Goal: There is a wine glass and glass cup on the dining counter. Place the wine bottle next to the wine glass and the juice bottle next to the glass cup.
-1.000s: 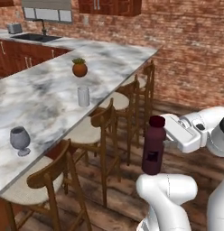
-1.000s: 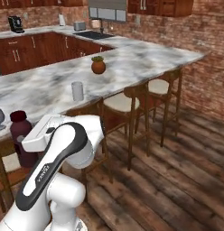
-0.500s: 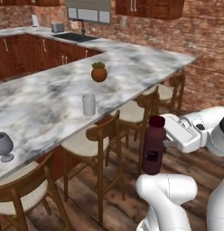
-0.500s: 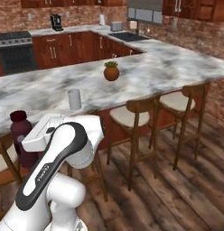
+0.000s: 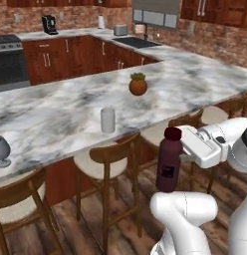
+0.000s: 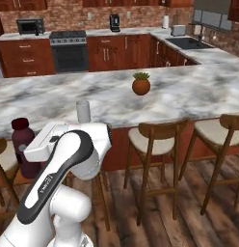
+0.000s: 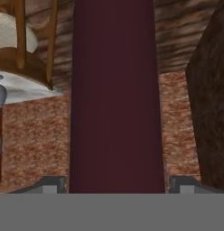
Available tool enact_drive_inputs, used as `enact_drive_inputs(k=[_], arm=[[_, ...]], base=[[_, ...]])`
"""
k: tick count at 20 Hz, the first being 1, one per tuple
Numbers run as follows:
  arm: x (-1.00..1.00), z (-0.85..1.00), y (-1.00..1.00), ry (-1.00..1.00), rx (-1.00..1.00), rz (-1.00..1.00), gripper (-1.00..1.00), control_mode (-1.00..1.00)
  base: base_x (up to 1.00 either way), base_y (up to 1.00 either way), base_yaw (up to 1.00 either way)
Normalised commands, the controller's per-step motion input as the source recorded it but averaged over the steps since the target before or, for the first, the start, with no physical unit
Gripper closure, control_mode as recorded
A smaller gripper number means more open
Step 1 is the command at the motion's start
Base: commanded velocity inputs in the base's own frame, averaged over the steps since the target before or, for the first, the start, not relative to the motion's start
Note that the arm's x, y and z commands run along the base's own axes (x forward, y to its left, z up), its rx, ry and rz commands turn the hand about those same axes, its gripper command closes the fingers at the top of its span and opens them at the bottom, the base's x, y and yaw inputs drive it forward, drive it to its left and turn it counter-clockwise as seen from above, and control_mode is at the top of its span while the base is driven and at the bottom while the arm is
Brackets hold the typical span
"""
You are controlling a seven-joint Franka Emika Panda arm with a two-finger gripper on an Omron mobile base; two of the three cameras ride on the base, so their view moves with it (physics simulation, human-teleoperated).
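Juice bottle (image 5: 169, 160): maroon, stout, dark red cap, held upright above the wooden floor in front of the stools, clamped between the fingers of the gripper (image 5: 181, 152), as is confirmed in the hand view, where the maroon body (image 7: 116, 97) stands between the two tips. Against the earlier pictures the whole scene is seen to have swung, the base having turned; the bottle is kept at the same place against the arm, while stove, coffee maker and toaster are now in sight at 12 o'clock. Dining counter (image 5: 56, 117): marble, bearing the glass cup (image 5: 108, 120) near its front edge, a potted plant (image 5: 138, 84) at 1 o'clock of the cup, apart. Wine glass (image 5: 1, 151): recorded at 9 o'clock in the left base view, on the counter, well apart from the cup. In the right base view the bottle (image 6: 24, 154) is mostly in sight, only its right edge hidden behind the gripper.
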Motion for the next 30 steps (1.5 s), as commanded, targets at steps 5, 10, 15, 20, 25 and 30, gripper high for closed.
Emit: enact_drive_inputs(k=[5, 10, 15, 20, 25, 30], arm=[[0.0, 0.0, 0.0, 0.0, 0.0, 0.0, 1.0, 1.0], [0.0, 0.0, 0.0, 0.0, 0.0, 0.0, 1.0, 1.0], [0.0, 0.0, 0.0, 0.0, 0.0, 0.0, 1.0, 1.0], [0.0, 0.0, 0.0, 0.0, 0.0, 0.0, 1.0, 1.0], [0.0, 0.0, 0.0, 0.0, 0.0, 0.0, 1.0, 1.0], [0.0, 0.18, -0.12, -0.02, 0.0, 0.0, 1.0, -1.0]], base=[[0.21, -0.73, 0.54], [0.24, -0.72, 0.52], [0.43, -0.7, 0.41], [0.39, -0.37, 0.21], [0.19, -0.14, 0.0], [0.1, -0.07, 0.0]])
